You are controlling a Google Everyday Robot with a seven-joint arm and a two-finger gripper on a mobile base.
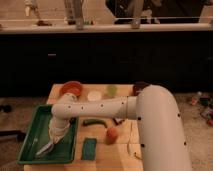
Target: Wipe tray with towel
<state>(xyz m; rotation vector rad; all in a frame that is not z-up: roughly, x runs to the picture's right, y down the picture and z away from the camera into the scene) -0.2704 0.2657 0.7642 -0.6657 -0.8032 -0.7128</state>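
A green tray (30, 145) lies on the left part of the wooden table. My white arm reaches from the lower right across the table and bends down into the tray. My gripper (54, 139) points down inside the tray and is shut on a pale towel (44, 148). The towel trails from the gripper onto the tray floor towards the front left corner. The gripper's tips are hidden by the towel.
On the table (107, 157) right of the tray lie a green sponge (89, 148), a green pepper (94, 121) and an orange-red fruit (112, 134). At the back stand a red bowl (71, 89), a white lid (94, 95), a green cup (111, 90) and a dark bowl (140, 86).
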